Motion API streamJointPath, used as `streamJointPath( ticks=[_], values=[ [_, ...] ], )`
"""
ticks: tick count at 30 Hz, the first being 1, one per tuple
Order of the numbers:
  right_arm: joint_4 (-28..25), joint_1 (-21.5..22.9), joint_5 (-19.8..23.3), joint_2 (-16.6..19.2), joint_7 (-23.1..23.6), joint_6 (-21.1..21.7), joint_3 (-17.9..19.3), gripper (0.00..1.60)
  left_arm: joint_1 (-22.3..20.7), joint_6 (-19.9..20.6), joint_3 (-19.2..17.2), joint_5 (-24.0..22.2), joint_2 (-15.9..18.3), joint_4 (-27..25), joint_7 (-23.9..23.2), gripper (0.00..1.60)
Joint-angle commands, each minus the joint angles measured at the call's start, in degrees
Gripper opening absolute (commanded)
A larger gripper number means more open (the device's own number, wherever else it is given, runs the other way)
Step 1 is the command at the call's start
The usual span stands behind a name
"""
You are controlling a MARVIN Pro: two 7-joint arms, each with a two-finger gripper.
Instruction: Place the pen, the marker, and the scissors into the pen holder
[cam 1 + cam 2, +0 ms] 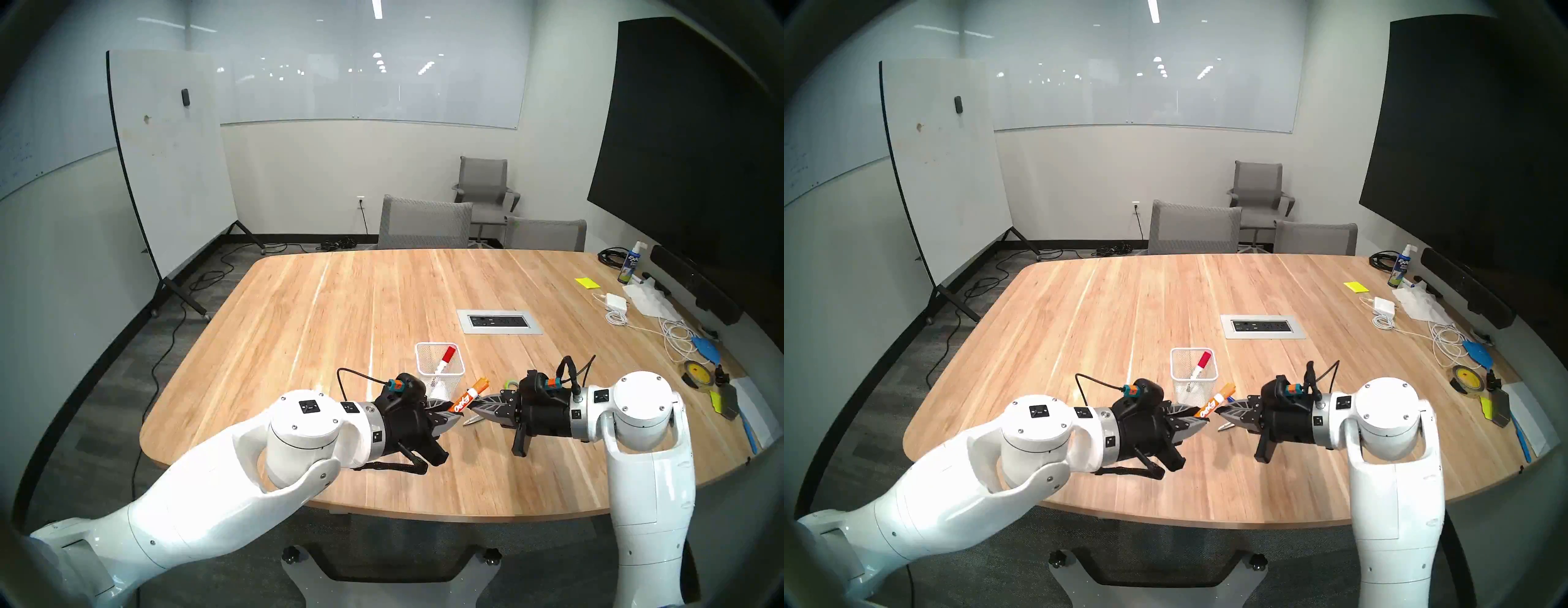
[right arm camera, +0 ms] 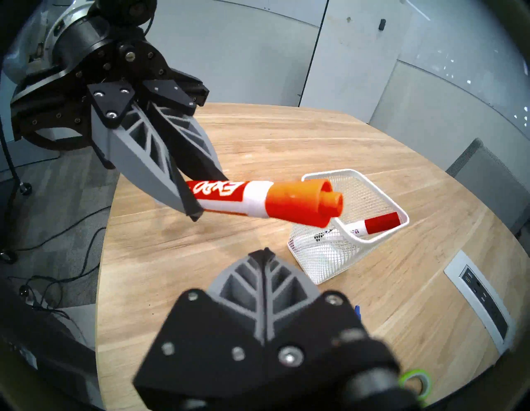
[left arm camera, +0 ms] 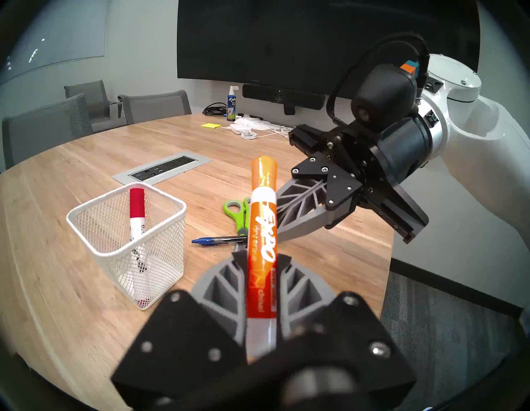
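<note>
My left gripper (image 1: 454,409) is shut on an orange marker (image 1: 469,395) and holds it above the table, cap pointing toward the right gripper; it also shows in the left wrist view (image 3: 262,229). The white mesh pen holder (image 1: 420,361) stands just behind, with a red-capped marker (image 1: 447,356) inside. My right gripper (image 1: 476,406) is shut and empty, its tip close to the orange marker. The blue pen (image 3: 220,239) and the green-handled scissors (image 3: 238,212) lie on the table under the right gripper, partly hidden.
A grey power outlet panel (image 1: 499,321) is set into the table behind the holder. Cables, a charger (image 1: 616,301), a spray bottle (image 1: 628,265) and tape (image 1: 695,373) lie along the right side. Chairs (image 1: 424,223) stand at the far edge.
</note>
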Motion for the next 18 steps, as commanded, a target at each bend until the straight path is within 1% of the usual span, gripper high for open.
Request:
streamJointPath(
  ticks=[1, 10, 18],
  values=[
    [-2.01, 0.93, 0.76, -0.27, 0.11, 0.56, 0.45, 0.0, -0.46, -0.48, 0.06, 0.02, -0.63, -0.81, -0.34, 0.0],
    [-3.7, 1.5, 1.34, -0.61, 0.47, 1.11, 0.61, 0.0, -1.01, 0.17, 0.67, 0.11, -1.49, -0.08, -0.54, 0.0],
    [-5.53, 1.33, 1.48, -1.2, 1.06, 1.91, -0.1, 0.0, -1.53, 0.26, 1.02, 0.07, -1.95, 0.69, -0.9, 0.0]
  ],
)
